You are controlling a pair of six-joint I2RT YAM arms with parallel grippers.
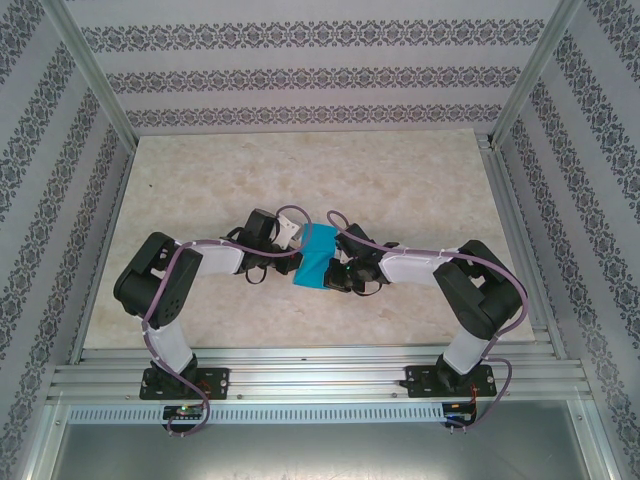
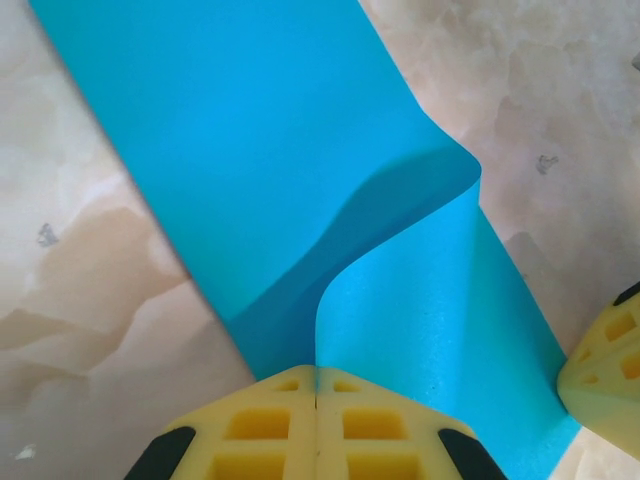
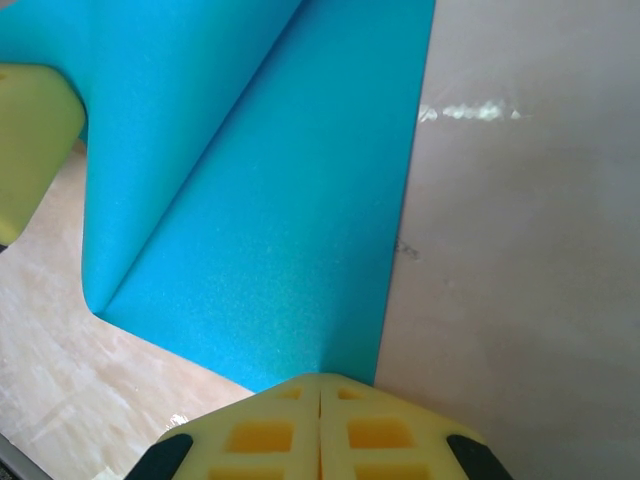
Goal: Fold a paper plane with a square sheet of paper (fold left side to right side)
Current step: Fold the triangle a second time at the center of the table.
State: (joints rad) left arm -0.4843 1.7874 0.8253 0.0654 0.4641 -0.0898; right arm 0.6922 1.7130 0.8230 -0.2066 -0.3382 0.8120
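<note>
The square sheet of paper [image 1: 316,256] is bright cyan-blue and lies mid-table between the two arms, partly folded over itself. In the left wrist view one side of the sheet [image 2: 400,300] curls up off the flat part, and my left gripper [image 2: 317,372] is shut on that raised edge. My right gripper [image 3: 320,381] is shut too, its yellow tips set down at the near edge of the flat layer [image 3: 270,230], with no paper showing between them. From above, the left gripper [image 1: 296,234] and right gripper [image 1: 336,272] flank the sheet. No finished paper plane is in view.
The marble-look tabletop [image 1: 400,180] is bare around the sheet. Patterned walls and aluminium frame posts close it in on three sides. A finger [image 2: 606,358] of the right gripper sits at the sheet's corner, close to my left gripper.
</note>
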